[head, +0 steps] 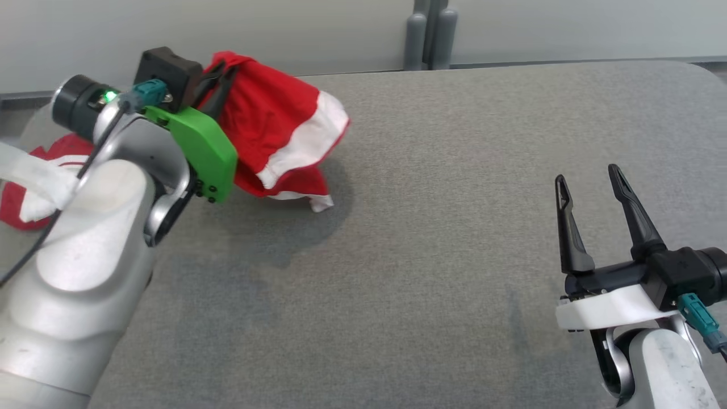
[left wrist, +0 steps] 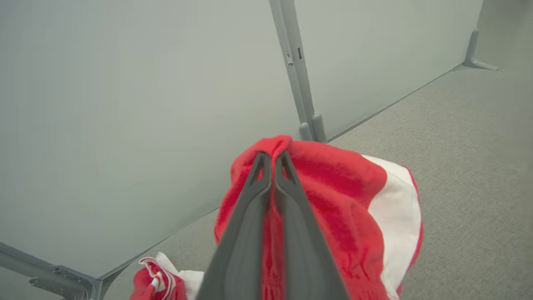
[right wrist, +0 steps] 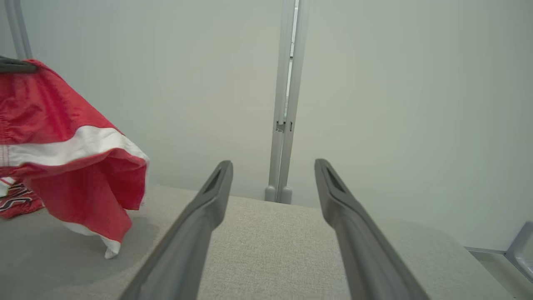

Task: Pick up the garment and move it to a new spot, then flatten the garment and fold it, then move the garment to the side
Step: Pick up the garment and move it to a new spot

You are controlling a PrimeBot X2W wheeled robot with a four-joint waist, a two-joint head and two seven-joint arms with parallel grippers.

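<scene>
The garment (head: 272, 128), red with a white band, is hanging in the air over the far left part of the table (head: 454, 255), near the wall (head: 284, 28). It is bunching at the top, where it is being held, and draping downward. Its long axis is running from that pinched top edge down to a white-hemmed corner, which is pointing at the table and leaning a little toward the middle. Whether that corner is touching the surface I cannot tell. The left gripper (left wrist: 273, 162) is pinching the top fold with its fingers pressed fully together on the cloth. So the pick-up is looking done and the carry to a new spot is seemingly under way, with the set-down, flattening, folding and the move aside all left to do. A second red and white cloth (head: 14, 207) is lying at the table's left edge behind the arm. The right gripper (head: 586, 174) is waiting well apart at the near right, fingers spread wide and holding nothing.
</scene>
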